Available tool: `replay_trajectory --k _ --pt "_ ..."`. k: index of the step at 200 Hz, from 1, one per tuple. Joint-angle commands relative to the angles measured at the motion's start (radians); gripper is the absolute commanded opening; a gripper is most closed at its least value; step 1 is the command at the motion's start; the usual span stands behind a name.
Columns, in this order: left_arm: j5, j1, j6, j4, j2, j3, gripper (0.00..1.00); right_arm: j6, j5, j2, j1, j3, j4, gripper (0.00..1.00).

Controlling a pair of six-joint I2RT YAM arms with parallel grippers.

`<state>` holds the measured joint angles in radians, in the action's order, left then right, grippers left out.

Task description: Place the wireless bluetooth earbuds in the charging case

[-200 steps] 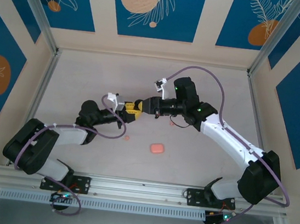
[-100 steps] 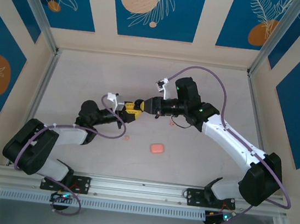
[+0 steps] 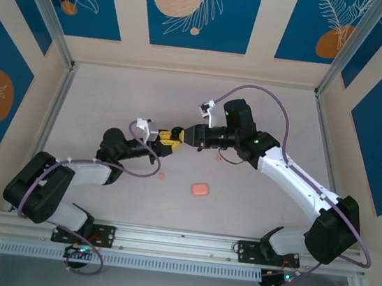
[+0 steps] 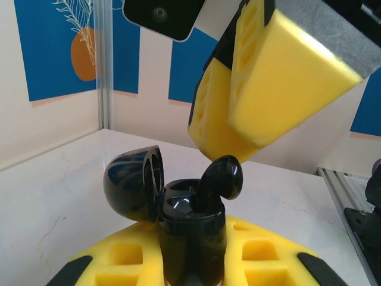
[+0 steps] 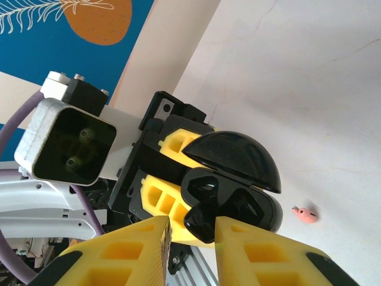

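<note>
Pale, faintly veined tabletop (image 3: 112,97) boxed in by cream walls (image 3: 266,26) with blue panels (image 3: 228,21) bearing orange discs and white leaf sketches; a metal rail (image 3: 178,240) runs along its near edge.

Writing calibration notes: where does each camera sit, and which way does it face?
Top: above and behind the bases, looking down at the table; both arms, left gripper facing right gripper.
Left wrist: looks forward along its fingers at the black case they hold.
Right wrist: looks along its fingers toward that case and the left wrist's camera.
Shared: both wrist views show the case and black earbud; top and right wrist show the pink earbud.
</note>
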<state>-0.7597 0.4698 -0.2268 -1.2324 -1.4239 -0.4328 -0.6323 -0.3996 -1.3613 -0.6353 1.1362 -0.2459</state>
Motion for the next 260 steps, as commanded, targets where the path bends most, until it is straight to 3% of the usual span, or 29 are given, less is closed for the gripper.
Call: replay_trajectory --k 1,260 --pt "-0.035 0.014 0.012 -0.025 0.028 -0.004 0.02 -0.006 -0.025 0.011 -0.007 -0.01 0.017 0.26" --pt "-0.038 0.015 0.031 0.017 0.044 -0.008 0.02 -0.059 0.027 -0.057 -0.042 0.014 0.094 0.25"
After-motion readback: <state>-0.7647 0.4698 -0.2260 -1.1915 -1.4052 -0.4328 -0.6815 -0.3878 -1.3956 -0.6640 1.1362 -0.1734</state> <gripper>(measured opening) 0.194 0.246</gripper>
